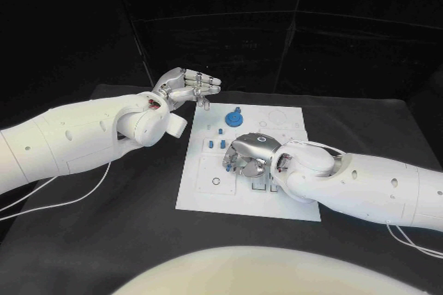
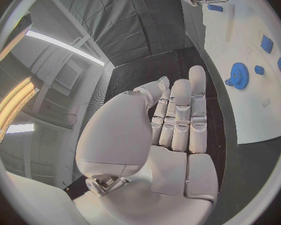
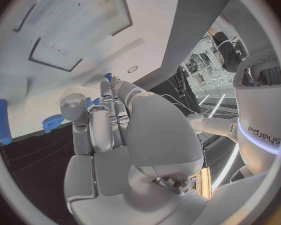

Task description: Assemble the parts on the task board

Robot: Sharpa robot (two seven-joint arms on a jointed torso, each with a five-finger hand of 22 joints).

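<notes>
The black table (image 1: 120,231) fills the head view, and the white task board (image 1: 286,125) lies in its middle, running from upper centre down to lower centre. The right hand (image 1: 248,157) hangs low over the board's middle, fingers curled down toward the surface; whether they pinch a part cannot be told, since the hand hides what lies under it. The left hand (image 1: 187,86) is raised off the board's upper left corner, fingers together and curled with nothing in them. A blue gear (image 1: 234,118) sits on the board's upper part, just above the right hand, with small blue pegs (image 1: 215,144) at the hand's left edge and a clear pin (image 1: 205,103) near the left hand's fingers. The risk, as I judge it: the right hand covers its own work area, so a peg could be nudged or seated crooked.
</notes>
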